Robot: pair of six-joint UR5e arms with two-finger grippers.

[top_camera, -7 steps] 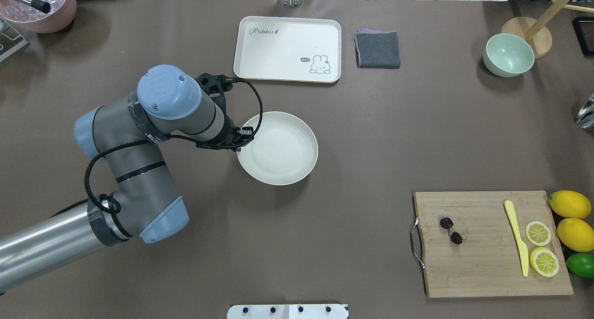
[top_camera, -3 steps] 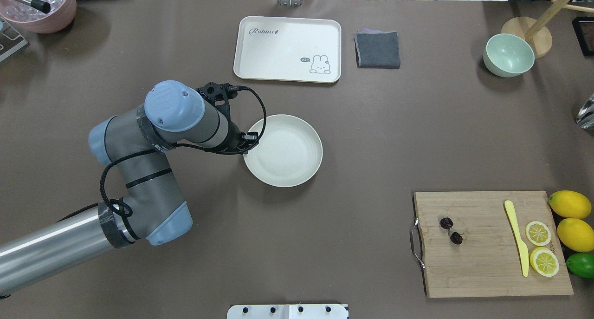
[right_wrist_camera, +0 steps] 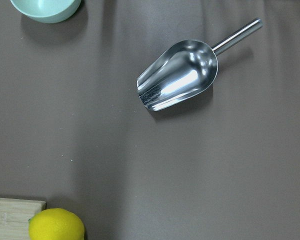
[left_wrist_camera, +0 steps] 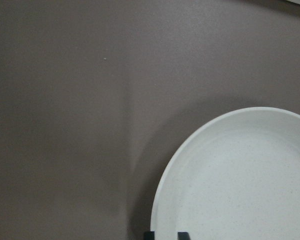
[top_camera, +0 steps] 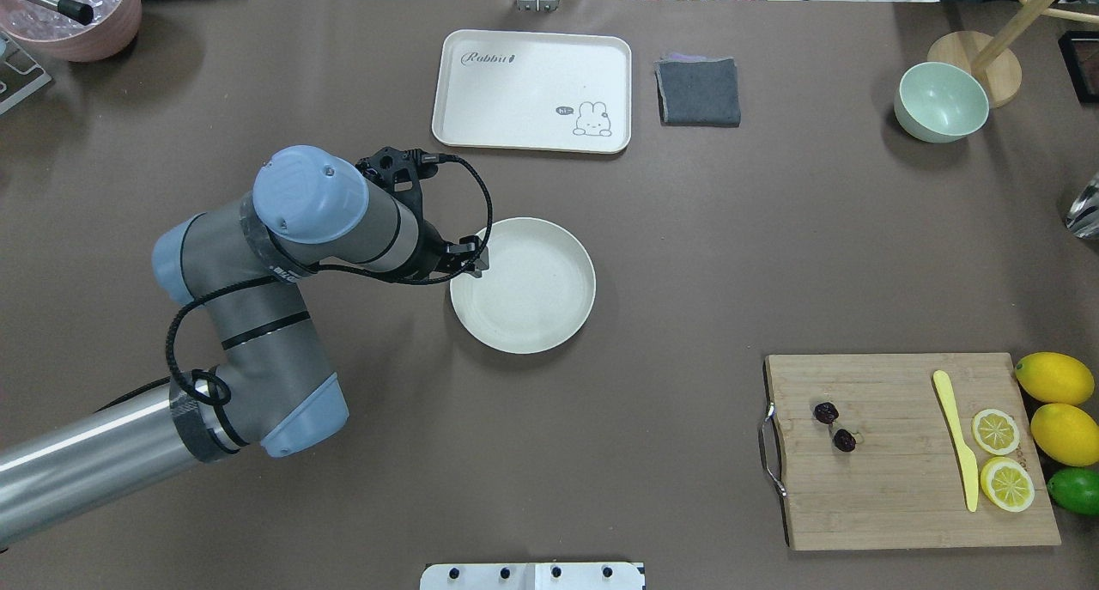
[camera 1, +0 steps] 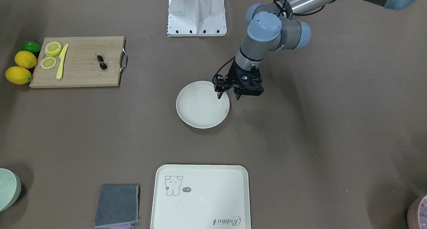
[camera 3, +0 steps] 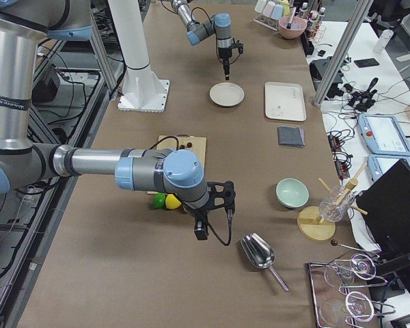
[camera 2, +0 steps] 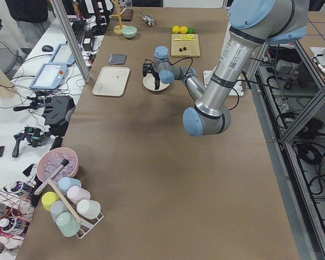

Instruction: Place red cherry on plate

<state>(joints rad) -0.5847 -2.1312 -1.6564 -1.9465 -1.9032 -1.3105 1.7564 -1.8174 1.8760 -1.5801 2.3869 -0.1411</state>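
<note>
A brown-covered bench (top_camera: 687, 255) runs under both arms. The plate (top_camera: 532, 294) sits near its middle and a wooden cutting board (top_camera: 901, 487) lies toward the robot's right. The red cherry (top_camera: 826, 413) rests on that board near the handle end, held by nothing and well apart from the plate.

The left pincer (camera 1: 228, 96) holds nothing. Its jaws are wide apart, one finger (camera 1: 219, 95) over the inside of the plate's rim and the other outside it, at about ten o'clock on the plate in the overhead view. Whether either finger touches the rim I cannot tell. If the arm swept sideways before rising, it would likely hook the rim and drag or tip the dish.

The cherry looks awkward too. Two tiny balls on a thin stem could roll away from closing fingers, squirt out, or dangle by one ball and drop during the long carry. Too deep a descent would jam the fingertips against the board.

From the left pincer, the cherry lies at about four o'clock in the overhead view, far across the bench. The right pincer (camera 3: 201, 231) hovers beyond the lemons (top_camera: 1053, 378); I cannot tell whether it is open or closed. In the exterior right view the cherry sits at about twelve o'clock from it, across the board.
</note>
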